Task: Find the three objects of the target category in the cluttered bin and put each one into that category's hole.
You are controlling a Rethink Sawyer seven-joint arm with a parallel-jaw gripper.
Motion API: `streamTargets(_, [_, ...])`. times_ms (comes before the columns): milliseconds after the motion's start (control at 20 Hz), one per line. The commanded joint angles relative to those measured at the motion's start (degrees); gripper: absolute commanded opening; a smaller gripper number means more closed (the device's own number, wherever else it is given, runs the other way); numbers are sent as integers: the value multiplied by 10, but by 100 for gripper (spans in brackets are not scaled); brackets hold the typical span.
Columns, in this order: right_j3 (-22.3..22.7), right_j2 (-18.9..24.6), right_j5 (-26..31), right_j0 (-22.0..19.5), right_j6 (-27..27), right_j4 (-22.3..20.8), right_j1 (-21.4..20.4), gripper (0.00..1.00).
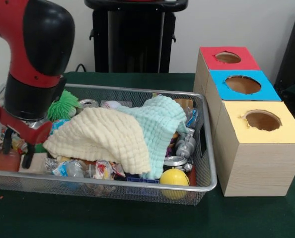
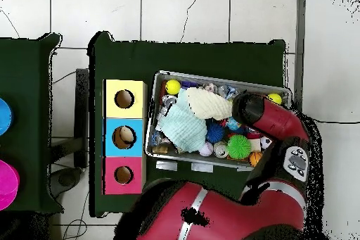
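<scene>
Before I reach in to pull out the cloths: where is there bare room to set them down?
Bare green table in front of the wire bin, and a strip behind it. The bin is packed; the cloths cover its middle, the gripper works its end away from the boxes.

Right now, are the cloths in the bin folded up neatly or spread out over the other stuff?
Spread out. The yellow cloth and pale green cloth lie loosely draped over the clutter in the wire bin, hiding much of it.
</scene>
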Motion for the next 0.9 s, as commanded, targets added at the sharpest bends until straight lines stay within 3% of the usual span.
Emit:
streamTargets(50, [88,226,-39,-85,17,3,69,100])
streamTargets(250, [121,285,0,-123,-3,0,53,100])
streamTargets(700, [143,391,170,-191,-66,0,50,100])
streamTargets(900, [152,413,184,-202,-61,-5,51,100])
